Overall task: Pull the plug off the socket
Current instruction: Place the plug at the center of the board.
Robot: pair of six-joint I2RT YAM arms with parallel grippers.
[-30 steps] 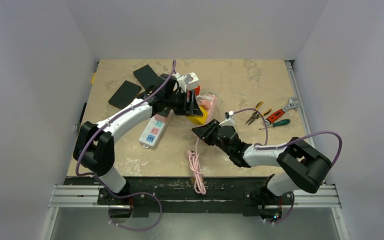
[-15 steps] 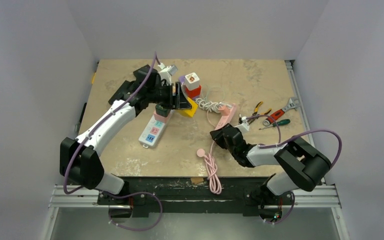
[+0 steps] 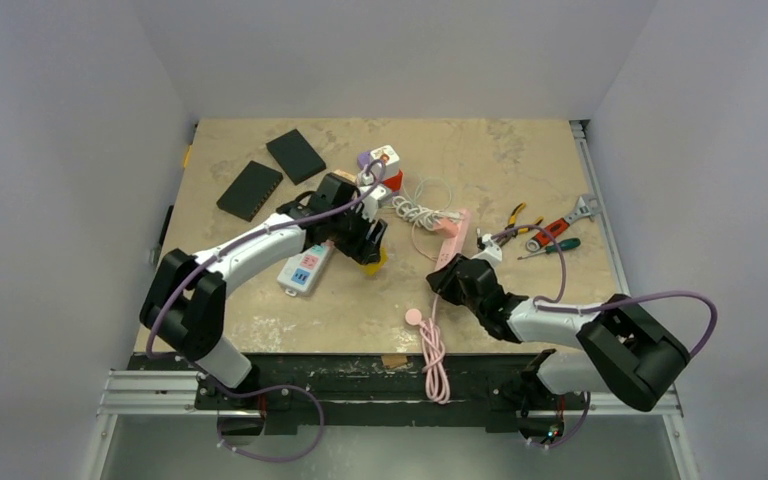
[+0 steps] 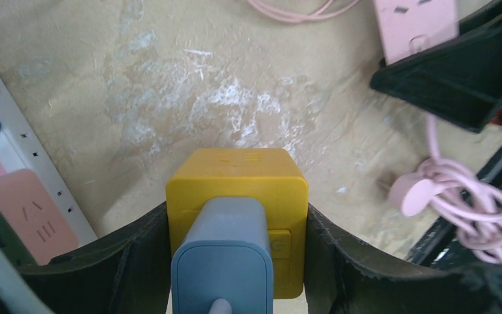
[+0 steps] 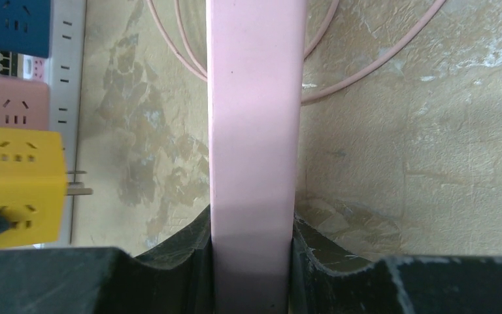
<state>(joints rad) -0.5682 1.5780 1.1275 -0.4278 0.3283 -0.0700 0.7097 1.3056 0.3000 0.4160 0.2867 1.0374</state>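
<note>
Jaws clamp: left gripper (image 4: 236, 261) on yellow cube adapter (image 4: 235, 173), right gripper (image 5: 251, 261) on pink power strip (image 5: 255, 98); prongs (image 5: 78, 190) bare, so we lower both gently.

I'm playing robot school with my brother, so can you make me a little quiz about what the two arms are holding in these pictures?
1. True or false: the blue-grey plug sits in the yellow socket cube.
2. What does the right tool grip? A: a cup. B: the pink power strip. C: a banana.
3. Fill in the gap: the yellow socket cube is held by the ____ tool.

Key: 1 true; 2 B; 3 left, that is the left tool, with a finger on each side of the cube.
</note>
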